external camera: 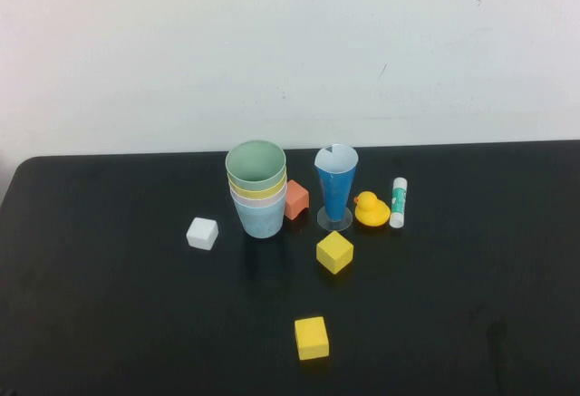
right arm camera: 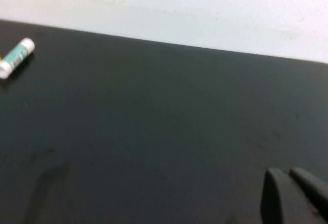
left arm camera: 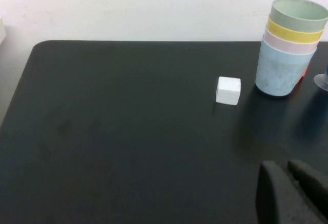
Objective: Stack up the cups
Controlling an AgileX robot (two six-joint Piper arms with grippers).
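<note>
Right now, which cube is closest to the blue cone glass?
The orange cube sitting just left of the blue cone glass. The two yellow cubes lie farther forward, and the white cube sits to the left of the stacked cups.

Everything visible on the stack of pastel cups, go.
The stack of four tapered plastic cups stands upright on the black table, near its far middle: light blue at the bottom, then pink, yellow, and green on top, mouths up, nested so only the upper rims show. The green one looks empty. An orange block sits close at its right, contact unclear; a white cube lies apart on its left. Neither gripper touches it.
</note>
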